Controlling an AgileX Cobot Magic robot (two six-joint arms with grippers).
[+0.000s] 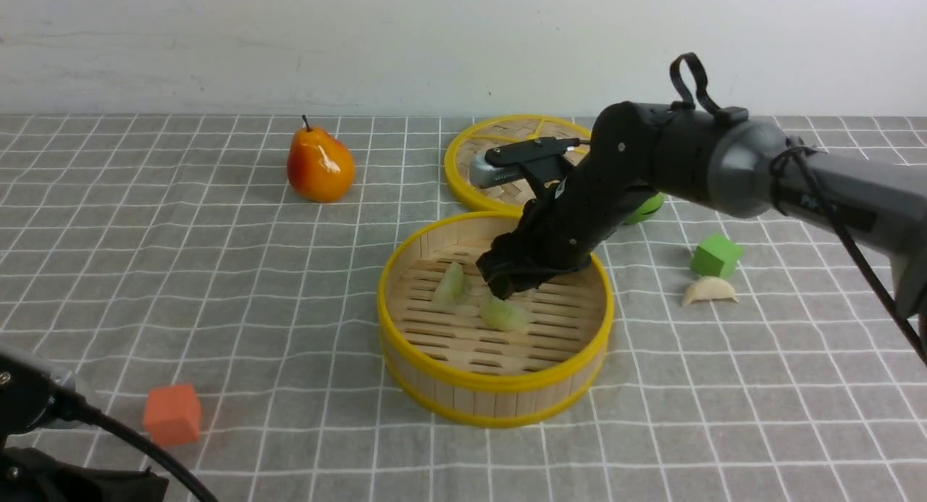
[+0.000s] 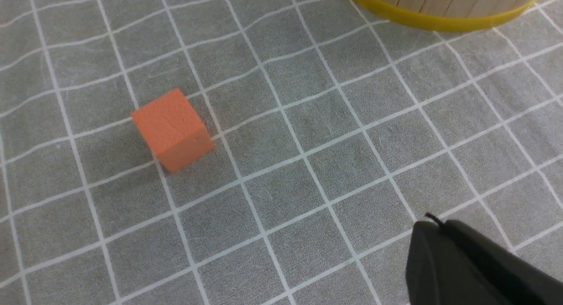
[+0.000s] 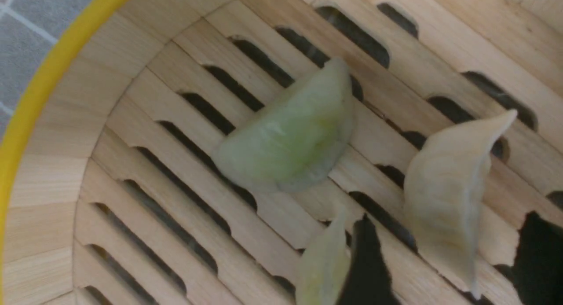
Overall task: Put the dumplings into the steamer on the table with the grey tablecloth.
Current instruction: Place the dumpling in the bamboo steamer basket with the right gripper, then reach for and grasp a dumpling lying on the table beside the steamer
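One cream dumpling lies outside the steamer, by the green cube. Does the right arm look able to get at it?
Probably yes. The cream dumpling lies uncovered just in front of the green cube, on the same side as the right arm, nothing blocking it.

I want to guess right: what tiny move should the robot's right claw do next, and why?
Probably lift the right gripper straight up out of the steamer. Its jaws stand apart, a white dumpling loose between them, and the last dumpling lies on the cloth.

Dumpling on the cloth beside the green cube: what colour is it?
Cream-white. The dumpling shows best in the front view.
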